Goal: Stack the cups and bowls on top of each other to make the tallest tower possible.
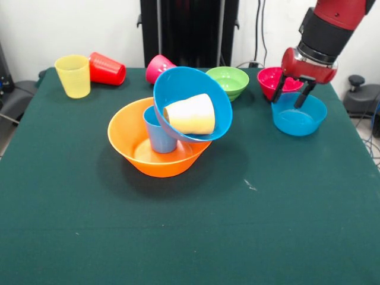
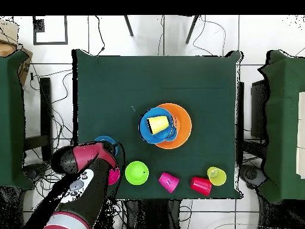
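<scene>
Dark green bench (image 1: 190, 237); orange bowl (image 1: 127, 145), light blue cup (image 1: 159, 138), blue bowl (image 1: 184, 83), pale orange cup (image 1: 191, 114); yellow cup (image 1: 73, 75), red cup (image 1: 108, 69), pink cup (image 1: 158, 66), green bowl (image 1: 228, 81).

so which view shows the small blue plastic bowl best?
Front view: the small blue plastic bowl shows nearly whole, under the open hand. Overhead, the arm hides all but a sliver of its rim.

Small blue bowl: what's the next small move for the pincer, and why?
Probably lower a little and close on the rim. The pincer hangs open over the far rim of the small blue bowl, which sits upright on the table beside the magenta bowl, and holds nothing.
</scene>
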`<act>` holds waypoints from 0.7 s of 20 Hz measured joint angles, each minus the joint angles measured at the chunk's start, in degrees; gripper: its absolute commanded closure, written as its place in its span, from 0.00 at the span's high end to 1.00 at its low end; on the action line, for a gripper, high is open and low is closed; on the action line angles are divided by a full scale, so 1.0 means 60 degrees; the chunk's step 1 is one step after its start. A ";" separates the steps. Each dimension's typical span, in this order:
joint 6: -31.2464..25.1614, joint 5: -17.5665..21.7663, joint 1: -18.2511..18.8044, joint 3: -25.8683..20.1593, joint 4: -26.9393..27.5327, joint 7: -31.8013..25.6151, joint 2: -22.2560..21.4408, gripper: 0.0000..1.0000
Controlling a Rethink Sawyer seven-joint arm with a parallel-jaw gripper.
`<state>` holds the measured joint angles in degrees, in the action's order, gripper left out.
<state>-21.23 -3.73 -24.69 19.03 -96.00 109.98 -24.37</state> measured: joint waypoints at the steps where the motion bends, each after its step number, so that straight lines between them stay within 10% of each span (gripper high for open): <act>1: 0.0000 0.0000 0.0056 0.0001 0.0000 0.0000 0.0002 1.00; 14: 0.0000 0.0000 0.0139 0.0003 0.0048 0.0000 0.0004 1.00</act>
<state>-21.23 -3.73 -23.86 19.04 -95.71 109.98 -24.34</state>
